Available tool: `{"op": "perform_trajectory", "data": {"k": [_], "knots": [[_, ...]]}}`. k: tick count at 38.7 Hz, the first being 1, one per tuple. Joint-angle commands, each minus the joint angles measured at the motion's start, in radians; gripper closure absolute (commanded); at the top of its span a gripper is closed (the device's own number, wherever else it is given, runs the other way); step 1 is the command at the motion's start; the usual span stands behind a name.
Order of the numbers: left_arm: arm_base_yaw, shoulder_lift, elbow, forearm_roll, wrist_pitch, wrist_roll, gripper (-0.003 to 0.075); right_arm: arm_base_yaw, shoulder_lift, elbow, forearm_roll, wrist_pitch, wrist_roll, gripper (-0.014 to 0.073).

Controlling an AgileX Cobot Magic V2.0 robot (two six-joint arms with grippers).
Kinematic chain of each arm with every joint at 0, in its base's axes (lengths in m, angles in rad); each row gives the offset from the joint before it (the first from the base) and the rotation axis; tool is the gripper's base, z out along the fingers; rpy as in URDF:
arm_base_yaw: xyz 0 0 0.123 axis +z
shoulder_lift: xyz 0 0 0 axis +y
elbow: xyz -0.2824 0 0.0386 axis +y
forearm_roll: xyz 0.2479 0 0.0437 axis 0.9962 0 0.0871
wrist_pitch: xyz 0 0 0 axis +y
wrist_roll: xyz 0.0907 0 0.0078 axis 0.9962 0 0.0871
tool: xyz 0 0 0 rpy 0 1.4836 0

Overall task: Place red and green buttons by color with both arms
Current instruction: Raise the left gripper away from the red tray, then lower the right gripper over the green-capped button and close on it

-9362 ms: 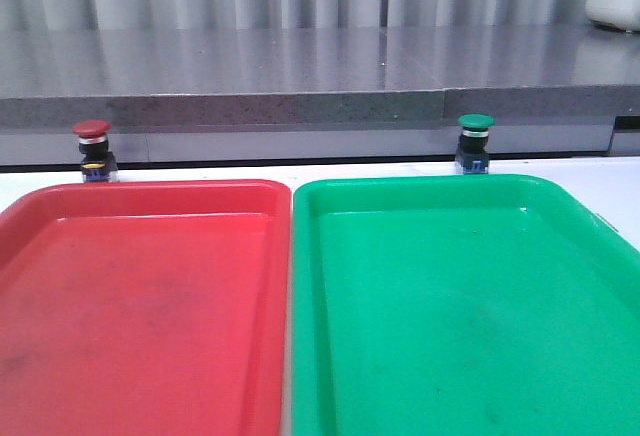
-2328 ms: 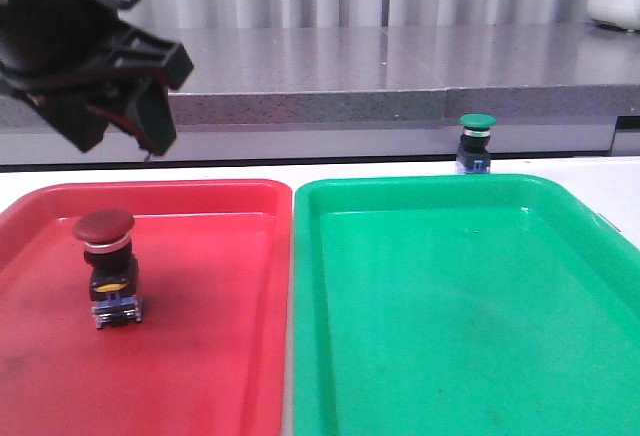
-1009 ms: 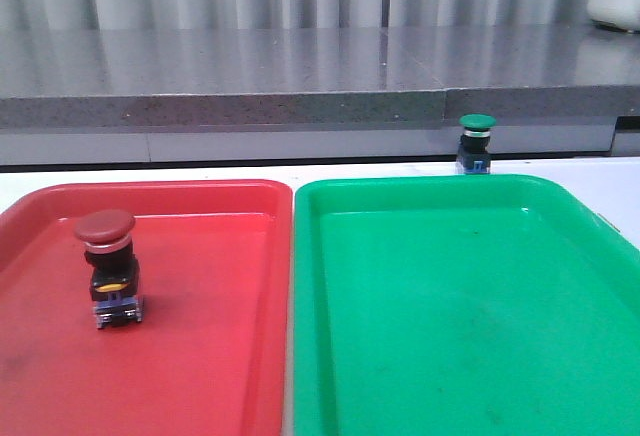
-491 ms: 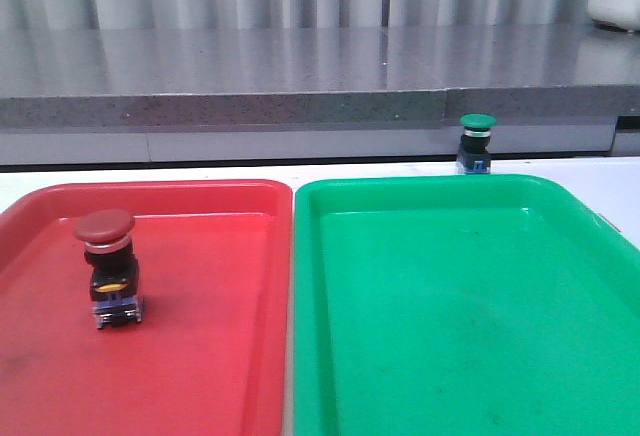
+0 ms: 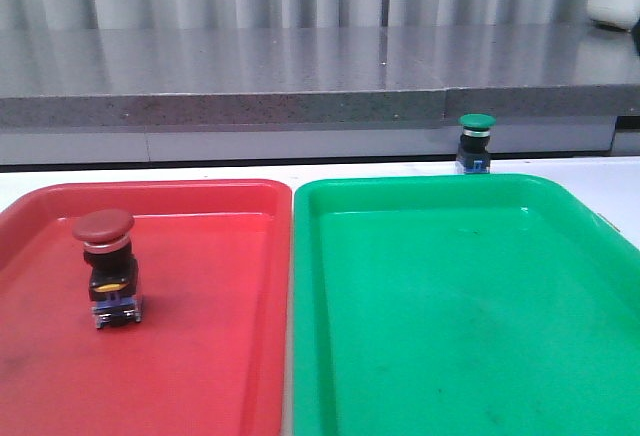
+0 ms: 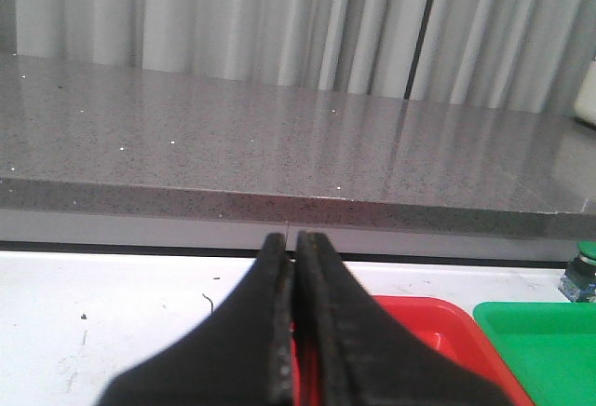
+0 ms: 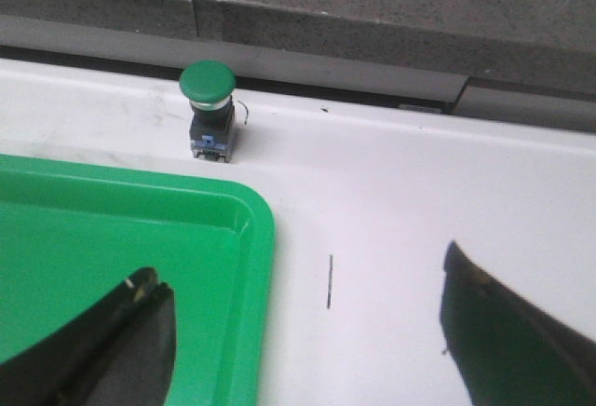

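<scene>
Upright in the left part of the red tray (image 5: 200, 356): red button (image 5: 107, 268), dull cap up, clear of the rim. Beyond the far edge of the green tray (image 5: 450, 336), on the white table (image 7: 391, 201): green button (image 5: 476, 143), also upright, just outside the tray. Left gripper (image 6: 296, 248) pressed fully closed, fingers touching, nothing between them. Right gripper (image 7: 303, 322) spread wide, empty, near the green tray's corner, well short of the green button.

Even, bright overhead light; soft glare on trays (image 5: 290, 256); close end effectors blurred.
</scene>
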Motion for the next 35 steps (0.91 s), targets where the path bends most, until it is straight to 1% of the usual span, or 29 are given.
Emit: {"op": "perform_trajectory", "data": {"k": [1, 5, 14, 18, 25, 35], "knots": [[0.001, 0.012, -0.026, -0.006, -0.081, -0.010, 0.0740, -0.007, 0.124, -0.119, 0.023, -0.093, 0.003, -0.0008], [0.001, 0.012, -0.026, -0.006, -0.081, -0.010, 0.0740, 0.016, 0.246, -0.209, 0.082, -0.084, 0.003, -0.0008], [0.001, 0.012, -0.026, -0.006, -0.081, -0.010, 0.0740, 0.094, 0.484, -0.443, 0.105, -0.037, 0.003, -0.0008], [0.001, 0.012, -0.026, -0.006, -0.081, -0.010, 0.0740, 0.098, 0.561, -0.530, 0.139, -0.020, 0.003, -0.0008], [0.001, 0.012, -0.026, -0.006, -0.081, -0.010, 0.0740, 0.093, 0.675, -0.657, 0.158, 0.022, 0.003, -0.0008], [0.001, 0.012, -0.026, -0.006, -0.081, -0.010, 0.0740, 0.089, 0.804, -0.783, 0.172, 0.033, 0.006, -0.0005]]}}
